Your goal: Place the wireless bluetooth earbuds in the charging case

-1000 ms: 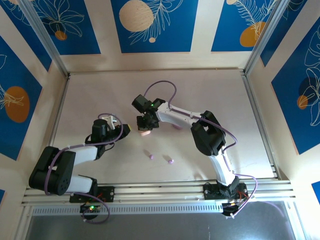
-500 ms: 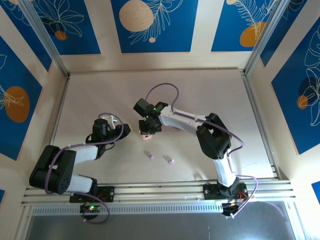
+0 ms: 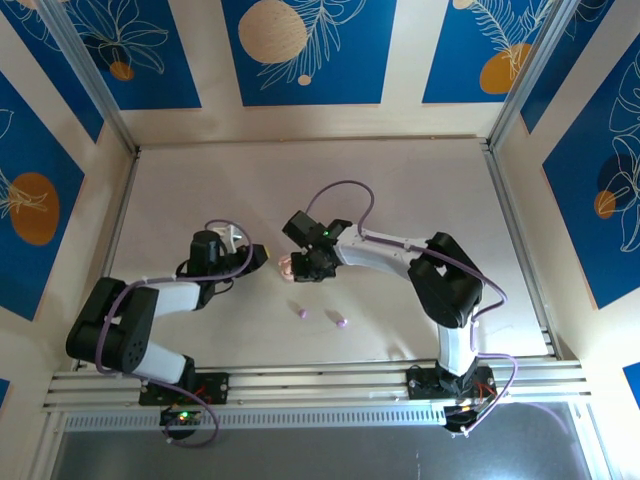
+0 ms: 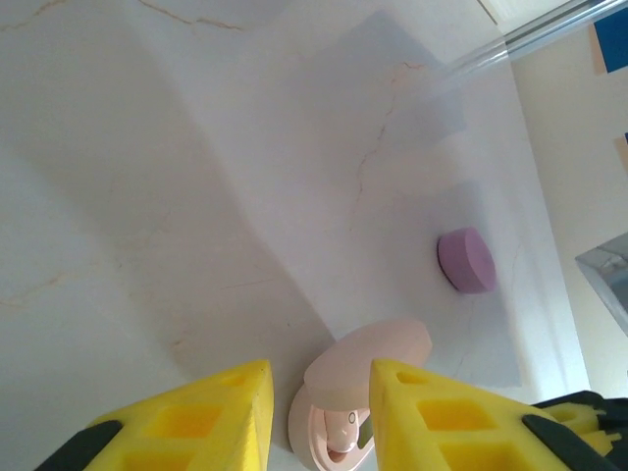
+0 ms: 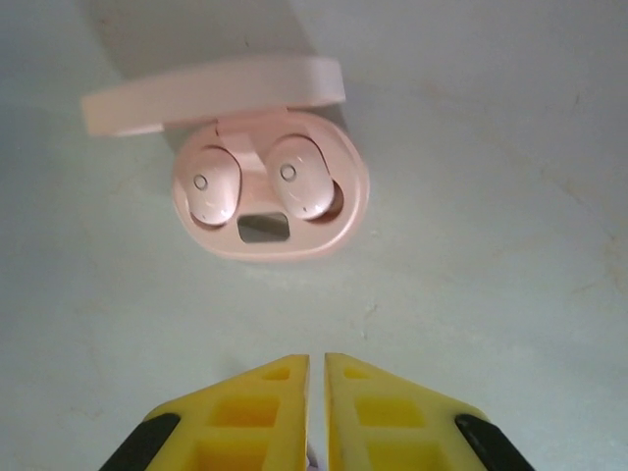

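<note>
The pink charging case [image 5: 270, 201] lies open on the table, lid [image 5: 211, 93] tilted back. Two pale pink earbuds [image 5: 208, 184] [image 5: 299, 182] sit in its wells. My right gripper [image 5: 316, 368] is shut with nothing between its pads, a short way back from the case. In the top view it [image 3: 303, 268] hovers beside the case [image 3: 287, 266]. My left gripper [image 4: 319, 378] is open, its yellow fingers just short of the case [image 4: 368, 368], with a gap on the left side. Two light purple earbuds [image 3: 303, 313] [image 3: 341, 322] lie loose nearer the arm bases.
A closed purple case [image 4: 466, 260] lies on the table beyond the pink one. Metal rails [image 3: 120, 230] border the table left and right. Bare tabletop [image 3: 420, 190] stretches toward the back wall.
My right gripper has drawn back from over the pink case toward the near right. The left gripper has edged slightly closer to the case.
</note>
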